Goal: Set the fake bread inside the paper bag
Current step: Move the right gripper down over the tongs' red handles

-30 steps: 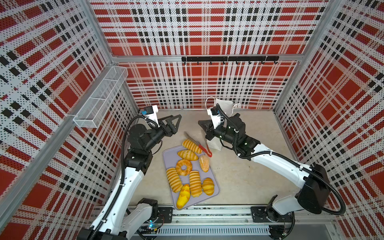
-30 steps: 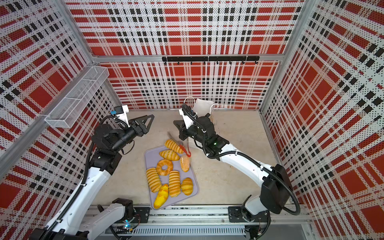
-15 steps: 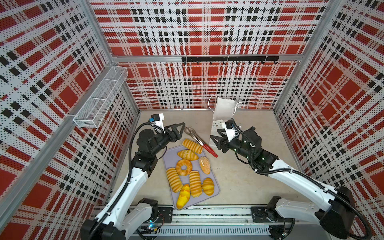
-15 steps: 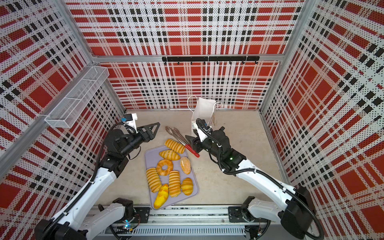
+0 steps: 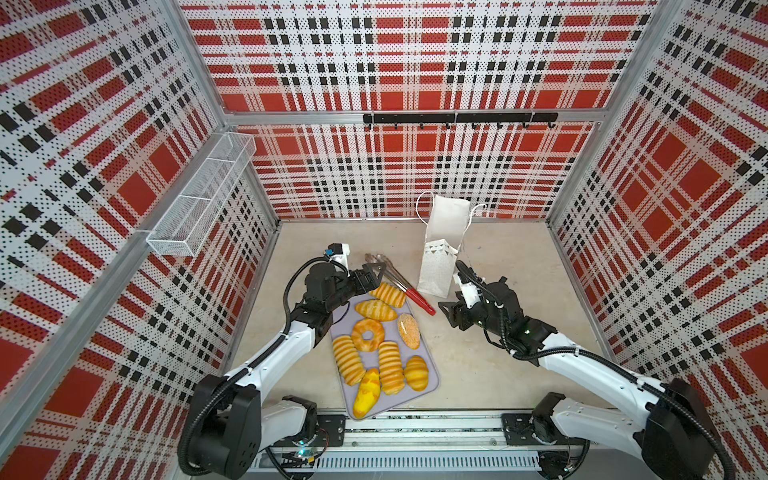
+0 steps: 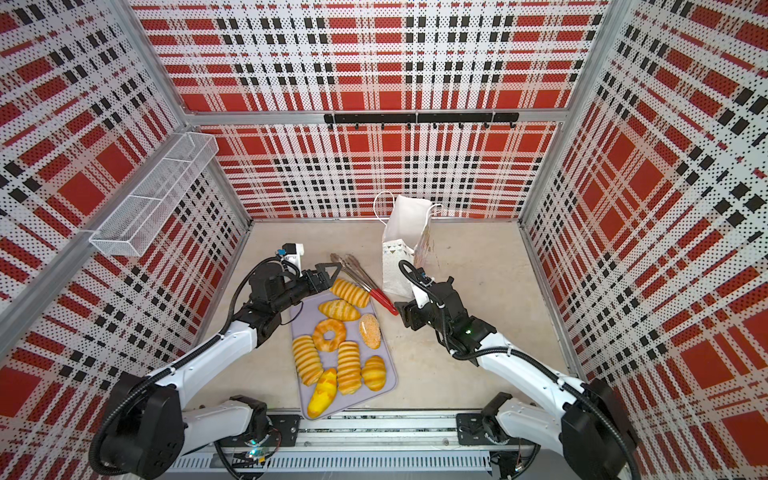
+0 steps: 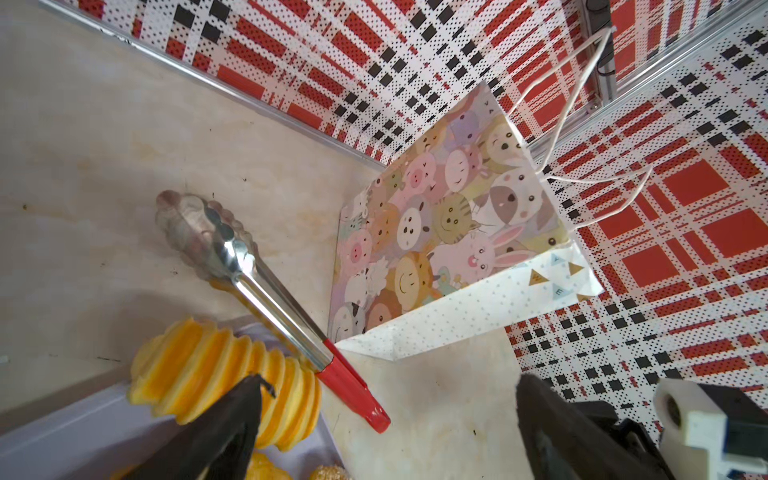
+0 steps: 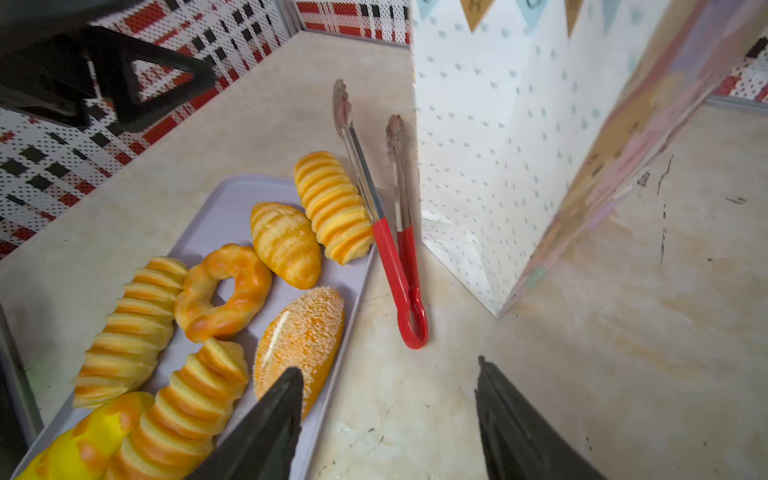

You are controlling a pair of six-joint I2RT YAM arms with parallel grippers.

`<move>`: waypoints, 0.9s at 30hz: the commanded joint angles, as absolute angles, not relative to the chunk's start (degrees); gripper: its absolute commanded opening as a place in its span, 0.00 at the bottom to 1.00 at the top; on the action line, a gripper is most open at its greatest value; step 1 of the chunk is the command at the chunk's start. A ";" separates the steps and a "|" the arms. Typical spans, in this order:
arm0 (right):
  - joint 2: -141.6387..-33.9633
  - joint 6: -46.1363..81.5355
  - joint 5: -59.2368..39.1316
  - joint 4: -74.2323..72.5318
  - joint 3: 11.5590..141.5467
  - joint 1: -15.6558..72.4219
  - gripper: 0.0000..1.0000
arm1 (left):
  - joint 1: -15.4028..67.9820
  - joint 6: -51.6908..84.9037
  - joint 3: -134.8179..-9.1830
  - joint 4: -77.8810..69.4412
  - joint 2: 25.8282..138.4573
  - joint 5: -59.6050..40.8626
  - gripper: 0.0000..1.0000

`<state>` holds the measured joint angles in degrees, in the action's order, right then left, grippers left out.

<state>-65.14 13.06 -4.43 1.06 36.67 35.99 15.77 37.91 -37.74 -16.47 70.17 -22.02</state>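
At the upper left of both top views a white wire basket (image 5: 199, 199) is fixed on the checked wall (image 5: 83, 124). Lower, left of the centre, the left gripper (image 5: 372, 277) is seen over the far corner of a grey tray (image 6: 306, 325). Its fingers (image 7: 224, 428) are spread wide and nothing is held between them, though in the left wrist view one finger is shown in front of a striped loaf (image 7: 199, 365). On the tray, at the lower centre, the toy breads (image 5: 368, 335) are laid close together; eight are counted, and the yellow one reaches over the near edge. Right of the tray's far end, metal tongs (image 5: 400, 286) with red handles are laid on the table (image 5: 498, 249), just beside the striped loaf. Right of the tongs, at the centre, the paper bag (image 5: 436, 270) is stood upright. Lower right of it the right gripper (image 5: 448, 318) is held near the bag's foot, released, and only table is seen between its fingers (image 8: 270, 424).
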 commanded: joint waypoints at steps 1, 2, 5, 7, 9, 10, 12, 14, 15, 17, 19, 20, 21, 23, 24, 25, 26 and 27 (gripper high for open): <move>-68.05 14.37 -8.20 -1.25 35.84 34.55 0.70 | 14.68 37.10 -38.65 -17.38 71.02 -24.23 0.98; -68.83 14.47 -8.35 -1.48 36.01 34.46 0.70 | 14.60 36.93 -38.80 -17.03 71.27 -24.67 0.98; -71.77 14.50 -8.37 -1.65 37.03 34.32 0.70 | 12.85 36.40 -39.20 -16.05 72.25 -25.88 0.98; -73.26 14.75 -8.19 -2.31 37.44 34.19 0.70 | 12.74 36.22 -39.42 -15.37 72.73 -26.19 0.98; -75.18 15.08 -8.21 -3.69 37.74 33.98 0.70 | 12.68 36.18 -39.89 -13.83 73.17 -26.50 0.98; -76.29 15.20 -8.30 -4.13 38.10 33.85 0.69 | 12.71 36.09 -40.27 -12.95 73.21 -26.74 0.98; -78.60 15.25 -9.24 -5.30 38.95 33.86 0.69 | 12.43 35.39 -41.23 -10.35 73.01 -26.97 0.98; -80.21 15.63 -9.91 -7.16 39.12 33.86 0.67 | 12.04 34.91 -41.49 -8.61 72.34 -27.56 0.98; -80.85 15.81 -9.98 -8.16 39.07 33.92 0.67 | 11.53 34.85 -41.33 -8.16 71.93 -28.13 0.98; -82.04 16.06 -9.59 -9.40 39.02 33.84 0.66 | 10.72 34.51 -40.83 -7.20 70.98 -29.16 0.98; -83.11 16.75 -8.94 -10.70 38.94 33.84 0.65 | 9.97 33.80 -40.39 -5.32 70.14 -29.66 0.98; -83.54 17.51 -8.42 -11.65 38.66 33.84 0.64 | 9.61 33.25 -40.19 -4.10 69.64 -29.93 0.98; -83.88 18.55 -7.69 -13.15 38.26 33.84 0.64 | 9.38 32.72 -39.84 -3.23 68.99 -30.14 0.98; -84.35 19.79 -6.66 -15.23 37.57 33.84 0.64 | 8.85 31.72 -39.23 -2.16 67.55 -30.19 0.98; -84.85 20.08 -6.51 -17.37 36.89 33.88 0.65 | 8.26 31.28 -39.24 -1.81 66.99 -30.39 0.98; -85.66 19.83 -6.28 -18.60 36.96 33.76 0.65 | 7.67 30.77 -39.34 -1.45 66.70 -30.64 0.98; -86.83 19.33 -6.20 -18.89 37.87 33.75 0.65 | 6.88 30.40 -39.46 -1.09 66.37 -31.28 0.98; -88.27 18.69 -6.32 -18.75 39.02 33.75 0.66 | 6.20 30.18 -39.30 -1.12 66.21 -32.25 0.98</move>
<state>-85.34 18.52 -7.44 -14.02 37.78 34.00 8.03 32.84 -39.79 -3.29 67.68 -29.71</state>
